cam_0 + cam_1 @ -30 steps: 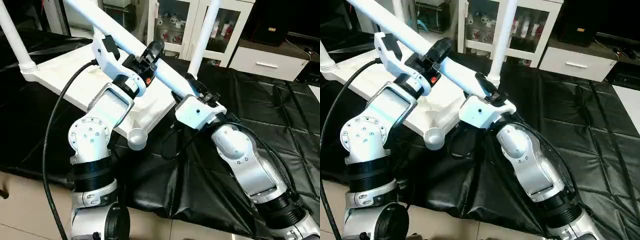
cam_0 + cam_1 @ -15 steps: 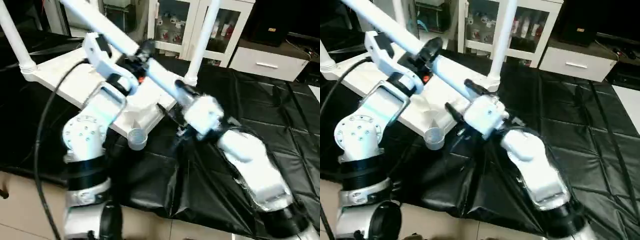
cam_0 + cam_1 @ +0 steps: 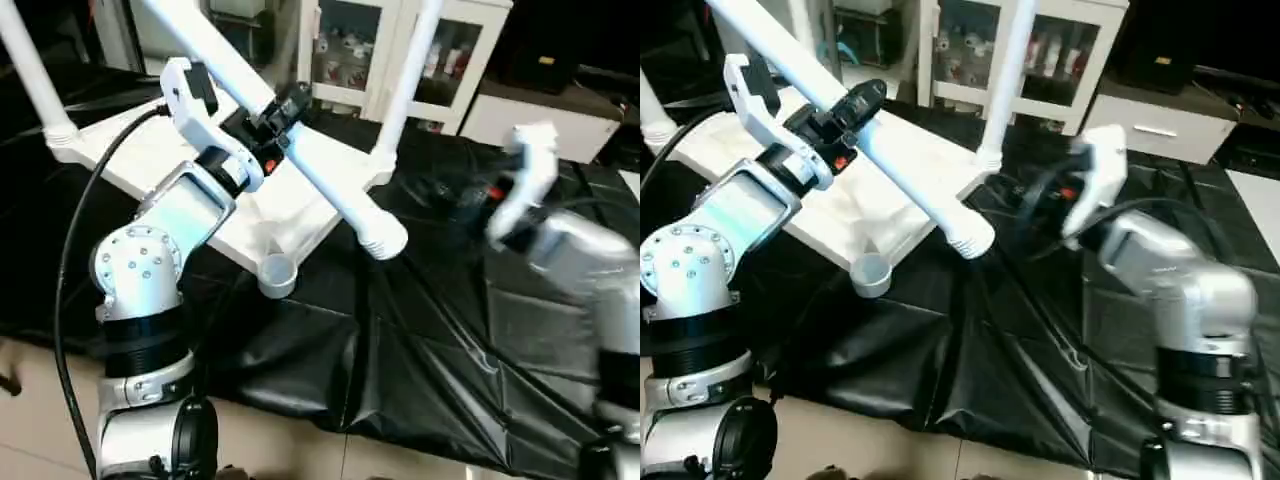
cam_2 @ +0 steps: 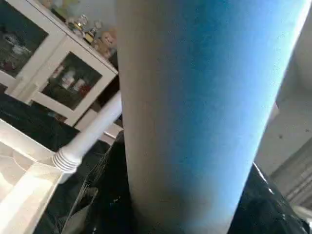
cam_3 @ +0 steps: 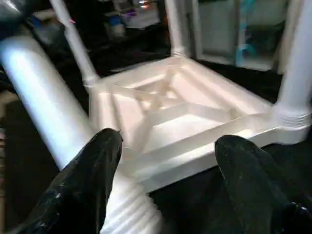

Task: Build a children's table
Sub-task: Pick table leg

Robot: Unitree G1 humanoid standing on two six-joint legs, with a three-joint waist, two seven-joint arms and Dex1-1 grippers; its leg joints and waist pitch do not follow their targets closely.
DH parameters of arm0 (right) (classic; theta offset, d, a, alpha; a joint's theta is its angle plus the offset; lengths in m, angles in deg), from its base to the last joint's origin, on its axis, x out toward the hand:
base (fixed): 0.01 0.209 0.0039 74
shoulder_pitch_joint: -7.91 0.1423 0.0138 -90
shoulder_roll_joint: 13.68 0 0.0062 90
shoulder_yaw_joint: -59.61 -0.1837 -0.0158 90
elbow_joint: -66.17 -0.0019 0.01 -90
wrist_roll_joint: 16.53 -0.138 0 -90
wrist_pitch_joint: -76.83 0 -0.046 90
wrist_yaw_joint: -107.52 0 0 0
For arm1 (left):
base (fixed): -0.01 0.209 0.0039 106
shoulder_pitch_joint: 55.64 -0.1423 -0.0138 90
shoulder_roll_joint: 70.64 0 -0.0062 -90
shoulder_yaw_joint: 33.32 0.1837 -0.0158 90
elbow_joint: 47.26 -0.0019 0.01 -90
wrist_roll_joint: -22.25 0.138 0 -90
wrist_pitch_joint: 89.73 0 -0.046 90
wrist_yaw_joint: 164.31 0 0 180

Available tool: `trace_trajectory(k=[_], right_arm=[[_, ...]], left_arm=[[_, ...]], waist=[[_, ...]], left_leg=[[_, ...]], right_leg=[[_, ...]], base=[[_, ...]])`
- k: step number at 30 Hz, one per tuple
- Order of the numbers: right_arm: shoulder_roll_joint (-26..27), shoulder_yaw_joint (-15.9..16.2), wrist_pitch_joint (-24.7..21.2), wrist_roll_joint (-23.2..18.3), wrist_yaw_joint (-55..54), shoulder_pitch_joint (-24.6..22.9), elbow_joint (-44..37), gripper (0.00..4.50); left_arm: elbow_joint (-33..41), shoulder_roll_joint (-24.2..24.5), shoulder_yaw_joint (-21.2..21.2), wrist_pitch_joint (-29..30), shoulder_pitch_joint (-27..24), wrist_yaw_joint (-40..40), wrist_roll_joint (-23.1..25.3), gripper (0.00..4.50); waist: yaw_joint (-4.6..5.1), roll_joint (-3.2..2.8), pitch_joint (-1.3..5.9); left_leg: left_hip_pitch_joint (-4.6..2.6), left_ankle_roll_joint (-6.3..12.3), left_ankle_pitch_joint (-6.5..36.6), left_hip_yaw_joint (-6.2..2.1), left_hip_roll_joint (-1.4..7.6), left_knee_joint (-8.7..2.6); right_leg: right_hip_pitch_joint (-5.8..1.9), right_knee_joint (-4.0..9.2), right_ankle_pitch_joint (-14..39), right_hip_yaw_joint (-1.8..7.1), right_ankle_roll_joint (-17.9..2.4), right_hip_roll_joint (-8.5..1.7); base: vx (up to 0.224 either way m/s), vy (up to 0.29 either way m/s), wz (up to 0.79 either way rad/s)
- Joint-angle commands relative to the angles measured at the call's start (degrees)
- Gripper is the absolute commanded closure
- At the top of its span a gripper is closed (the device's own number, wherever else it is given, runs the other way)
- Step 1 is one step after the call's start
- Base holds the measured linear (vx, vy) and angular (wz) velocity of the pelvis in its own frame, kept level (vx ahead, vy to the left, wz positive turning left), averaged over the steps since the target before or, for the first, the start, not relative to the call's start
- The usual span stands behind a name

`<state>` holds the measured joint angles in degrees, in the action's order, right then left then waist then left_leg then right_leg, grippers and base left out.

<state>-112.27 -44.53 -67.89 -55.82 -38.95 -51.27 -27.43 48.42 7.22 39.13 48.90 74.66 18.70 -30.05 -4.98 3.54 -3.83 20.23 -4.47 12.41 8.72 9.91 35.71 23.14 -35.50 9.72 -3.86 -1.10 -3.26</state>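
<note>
The table top (image 3: 190, 175) was found lying upside down on a black crinkled sheet (image 3: 450, 330), its X-ribbed underside facing up. Upright legs were seen standing in its corners, among them one far leg (image 3: 405, 75) and another at the left (image 3: 30, 75). The near corner socket (image 3: 277, 274), a short round cup, was open and unfilled.

A loose leg (image 3: 300, 160), a smooth, long, tapered white tube with a ribbed end (image 3: 380, 238), was held aslant above the top by the left gripper (image 3: 270, 120), whose black fingers were closed around its middle. The ribbed end hung near the empty socket, off to its right and higher. The right gripper (image 5: 165, 165) was clear of the leg, fingers spread wide with nothing between them.

The step in hand was judged to be fitting this leg. The next move would call for lowering the ribbed end over the socket, raising the tube toward upright, and pressing it in; a steadying grasp by the right gripper seemed advisable.
</note>
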Motion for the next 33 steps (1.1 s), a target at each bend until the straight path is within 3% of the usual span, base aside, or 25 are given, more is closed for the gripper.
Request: trace_trajectory(k=[1,7,17,19,20,22,24,25,28,29,30,32,33], right_arm=[[-0.82,-2.02,-2.08,-1.74,0.86,1.58,0.31,1.09],[0.51,-5.87,-7.30,-8.01,-2.62,3.99,2.83,1.09],[0.23,-6.06,-10.46,-8.75,-3.00,4.07,3.11,1.09],[-0.32,-4.88,-9.48,-8.82,-2.39,4.02,2.92,1.09],[-0.73,-3.55,-9.02,-9.05,-0.46,4.00,2.54,1.09],[-0.76,-2.70,-9.62,-9.86,1.77,4.03,2.13,1.09],[-0.89,-1.99,-9.93,-10.30,3.26,3.88,1.71,1.09],[-1.15,-0.92,-10.46,-11.15,5.56,3.53,0.76,1.09],[-2.02,0.91,-10.78,-12.05,8.97,2.96,-0.62,1.09],[-3.49,3.54,-10.82,-12.50,12.88,2.46,-2.18,1.09],[-4.21,4.80,-10.64,-12.53,14.63,2.25,-2.83,1.09],[-6.03,8.34,-10.42,-12.35,18.92,2.02,-4.45,1.09],[-6.03,8.34,-10.42,-12.35,18.92,2.02,-4.45,1.09]], left_arm=[[1.95,0.21,0.63,0.74,-0.18,0.63,-1.23,2.75],[2.23,0.63,0.51,1.60,-0.02,0.70,-2.48,2.75],[3.77,2.05,1.37,4.16,-0.61,3.30,-5.19,2.75],[5.19,4.39,3.47,6.11,-1.99,9.20,-6.86,2.75],[8.29,8.39,7.15,5.56,-3.98,19.80,-6.78,2.75],[10.55,12.27,10.53,3.25,-5.64,30.60,-5.32,2.75],[10.26,14.00,11.74,2.43,-5.68,34.15,-4.33,2.75],[9.09,15.64,12.52,1.84,-5.14,36.52,-3.39,2.75],[7.55,17.60,13.69,0.84,-4.16,39.06,-1.84,2.75],[6.27,18.28,13.98,0.20,-3.05,40.47,-1.24,2.75],[5.60,18.58,14.16,-0.28,-2.46,41.38,-0.98,2.75],[3.60,18.95,14.68,-2.02,-0.51,44.38,-0.07,2.75],[3.60,18.95,14.68,-2.02,-0.51,44.38,-0.07,2.75]], waist=[[-0.35,-0.33,4.35],[-0.57,-0.34,4.30],[-1.10,-0.17,4.34],[-1.00,0.08,4.29],[-1.18,-0.03,4.24],[-0.98,-0.39,4.26],[-0.76,-0.52,4.13],[-1.11,0.03,4.08],[-1.12,-0.19,3.91],[-1.18,-0.60,3.77],[-1.18,-0.60,3.77],[-1.31,0.21,3.79],[-1.46,0.33,3.80]], left_leg=[[0.25,0.79,2.38,-0.42,2.35,-3.91],[-0.04,-0.13,3.48,-0.32,2.29,-4.01],[0.11,-1.11,2.46,-0.38,2.32,-4.16],[0.14,-1.26,2.69,-0.30,2.31,-4.18],[0.11,-1.06,2.47,-0.37,2.28,-4.41],[-0.17,-1.23,2.58,-0.37,2.47,-4.52],[-0.16,-1.47,2.59,-0.20,2.54,-4.58],[-0.30,-0.98,3.07,-0.17,2.55,-4.64],[-0.26,-1.15,5.12,-0.17,2.55,-4.76],[-0.27,-1.61,5.81,-0.24,2.62,-4.86],[-0.27,-1.61,5.81,-0.24,2.62,-4.86],[-0.23,-1.34,5.49,-0.27,2.75,-4.86],[-0.13,-1.11,4.60,-0.30,2.74,-4.86]], right_leg=[[-4.02,3.63,9.00,2.93,-10.58,-4.43],[-3.58,4.04,12.63,2.82,-9.39,-4.33],[-3.63,3.90,11.95,2.76,-8.52,-4.48],[-3.59,4.00,12.72,2.75,-8.11,-4.43],[-3.50,4.21,14.51,2.72,-7.40,-4.64],[-3.11,4.10,15.00,2.76,-6.87,-4.50],[-3.06,3.82,12.58,2.85,-8.01,-4.33],[-3.13,3.86,13.15,2.87,-8.25,-4.53],[-3.25,4.26,15.39,2.96,-7.55,-4.60],[-3.24,4.33,16.11,3.03,-6.79,-4.55],[-3.24,4.33,16.11,3.03,-6.79,-4.55],[-3.36,4.29,15.57,3.05,-6.84,-4.64],[-3.43,4.03,15.49,3.09,-7.02,-4.79]], base=[[0.000,0.000,0.00],[0.000,0.000,0.00],[0.000,0.000,0.00],[0.000,0.000,0.00],[0.000,0.000,0.00],[0.000,0.000,0.00],[0.000,0.000,0.00],[0.000,0.000,0.00],[0.000,0.000,0.00],[0.000,0.000,0.00],[0.000,0.000,0.00],[0.000,0.000,0.00],[0.000,0.000,0.00]])
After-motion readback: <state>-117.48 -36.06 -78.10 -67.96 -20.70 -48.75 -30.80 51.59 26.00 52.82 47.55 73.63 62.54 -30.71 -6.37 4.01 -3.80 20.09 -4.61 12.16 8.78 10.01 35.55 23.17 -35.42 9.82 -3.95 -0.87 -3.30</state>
